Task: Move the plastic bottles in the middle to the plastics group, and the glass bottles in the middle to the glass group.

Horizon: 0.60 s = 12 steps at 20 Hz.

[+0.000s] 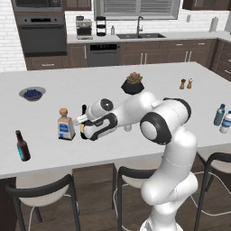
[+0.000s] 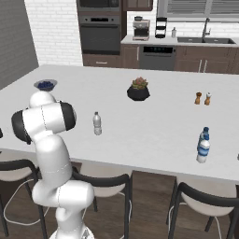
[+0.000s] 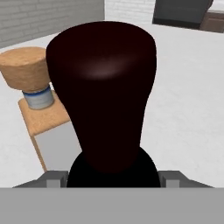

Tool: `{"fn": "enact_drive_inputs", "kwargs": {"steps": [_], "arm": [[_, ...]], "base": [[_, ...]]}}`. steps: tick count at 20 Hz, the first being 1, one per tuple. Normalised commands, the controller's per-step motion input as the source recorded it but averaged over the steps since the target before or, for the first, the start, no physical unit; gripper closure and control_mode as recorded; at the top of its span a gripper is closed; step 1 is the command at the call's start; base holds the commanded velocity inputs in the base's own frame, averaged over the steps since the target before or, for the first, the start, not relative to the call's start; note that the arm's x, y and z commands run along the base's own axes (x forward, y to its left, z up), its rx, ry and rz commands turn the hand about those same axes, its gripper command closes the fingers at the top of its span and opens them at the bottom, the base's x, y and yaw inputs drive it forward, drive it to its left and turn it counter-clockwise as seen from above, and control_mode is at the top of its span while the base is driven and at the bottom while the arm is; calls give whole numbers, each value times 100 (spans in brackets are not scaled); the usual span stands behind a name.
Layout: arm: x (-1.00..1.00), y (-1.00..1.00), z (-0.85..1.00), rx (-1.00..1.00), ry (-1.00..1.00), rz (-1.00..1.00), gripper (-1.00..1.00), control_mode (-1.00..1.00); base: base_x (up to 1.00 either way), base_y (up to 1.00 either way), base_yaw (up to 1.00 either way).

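We see our gripper (image 1: pixel 83 125) low over the desk (image 1: pixel 108 90), near its front edge and toward the left end. The wine bottle (image 3: pixel 103 94) stands right between its fingers. In the hand view the dark neck is very close, with one finger on each side, so our gripper looks closed on it.

The cork bottle (image 1: pixel 66 124) stands just beside the wine bottle. The brown bottle (image 1: pixel 22 145) stands near the front left corner.

The plain bottle (image 2: pixel 97 123) stands in the middle, near the front edge. The teal bottle (image 1: pixel 219 114) and the blue label bottle (image 1: pixel 225 122) stand close together near the right end.

A black plant pot (image 1: pixel 133 84) sits in the middle of the desk.
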Motion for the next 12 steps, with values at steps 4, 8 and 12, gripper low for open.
{"fn": "enact_drive_inputs", "kwargs": {"steps": [4, 8, 12], "arm": [[1, 11, -16, 0, 0, 0, 100, -100], [7, 26, 0, 0, 0, 0, 100, -100], [1, 16, 0, 0, 0, 0, 100, -100]], "base": [[0, 0, 0], [0, 0, 0], [0, 0, 0]]}}
